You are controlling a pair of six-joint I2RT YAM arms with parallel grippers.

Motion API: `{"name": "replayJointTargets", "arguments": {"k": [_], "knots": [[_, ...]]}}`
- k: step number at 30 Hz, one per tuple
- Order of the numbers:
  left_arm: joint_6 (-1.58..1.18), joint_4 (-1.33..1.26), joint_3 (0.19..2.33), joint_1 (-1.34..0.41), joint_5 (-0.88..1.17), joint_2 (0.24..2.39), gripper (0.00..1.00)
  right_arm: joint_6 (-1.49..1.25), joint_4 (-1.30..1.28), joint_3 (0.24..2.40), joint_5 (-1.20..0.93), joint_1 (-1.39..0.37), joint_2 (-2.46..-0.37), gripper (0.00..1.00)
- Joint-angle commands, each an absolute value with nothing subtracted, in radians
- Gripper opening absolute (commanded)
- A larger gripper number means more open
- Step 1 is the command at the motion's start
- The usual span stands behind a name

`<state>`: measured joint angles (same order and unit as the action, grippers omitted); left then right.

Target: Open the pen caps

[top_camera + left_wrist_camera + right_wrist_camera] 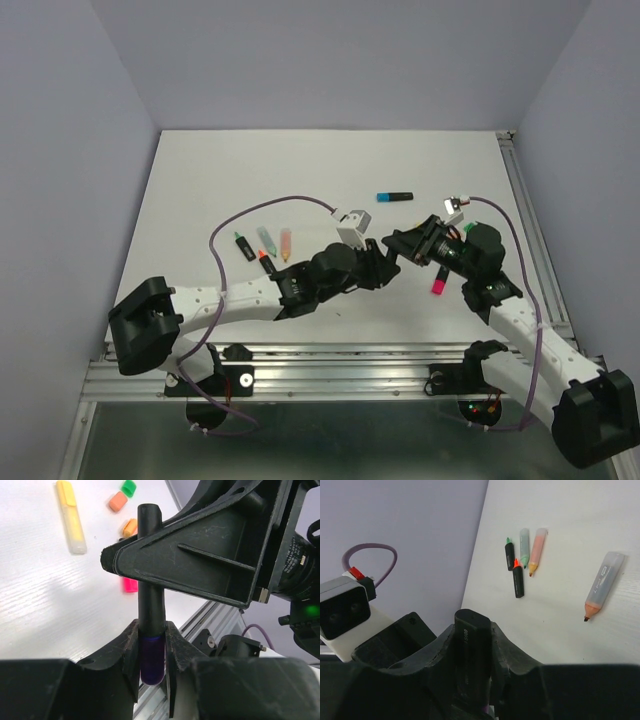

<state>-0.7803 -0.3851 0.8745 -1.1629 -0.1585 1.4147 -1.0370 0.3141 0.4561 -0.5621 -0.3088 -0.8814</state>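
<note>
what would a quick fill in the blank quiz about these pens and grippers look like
1. The left gripper is shut on a pen's ____ cap.
2. The right gripper is shut on that same pen's ____ body.
3. The long highlighter lying on the table at the top left of the left wrist view is ____.

Missing words: purple, black, yellow.

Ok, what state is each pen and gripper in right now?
Purple plastic cap: on its pen.
Left gripper: shut on the purple plastic cap.
Right gripper: shut on that pen's black body.
Black orange-tipped pen: uncapped.
Blue-capped black highlighter: capped.
Pink-capped highlighter: capped.
</note>
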Motion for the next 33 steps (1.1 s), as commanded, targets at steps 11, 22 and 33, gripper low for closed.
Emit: {"name": "replayJointTargets", "arguments": {"k": [11,22,33], "knots": [[-0.903,-0.681,0.611,-1.195,-0.017,1.309,0.0,-1.04,0.397,0.653,-0.161,-0.299,-0.998,0.01],[-1.011,-0.684,0.46,-1.316,-0.078,1.249,0.0,-0.992,0.341,0.905,-0.156,-0.175,-1.198,0.01],[-0.914,-0.539,0.546,-1.33,-0.274,1.224,0.0,-0.674,0.027,0.896,-0.433,-0.167,-1.08,0.29]]}}
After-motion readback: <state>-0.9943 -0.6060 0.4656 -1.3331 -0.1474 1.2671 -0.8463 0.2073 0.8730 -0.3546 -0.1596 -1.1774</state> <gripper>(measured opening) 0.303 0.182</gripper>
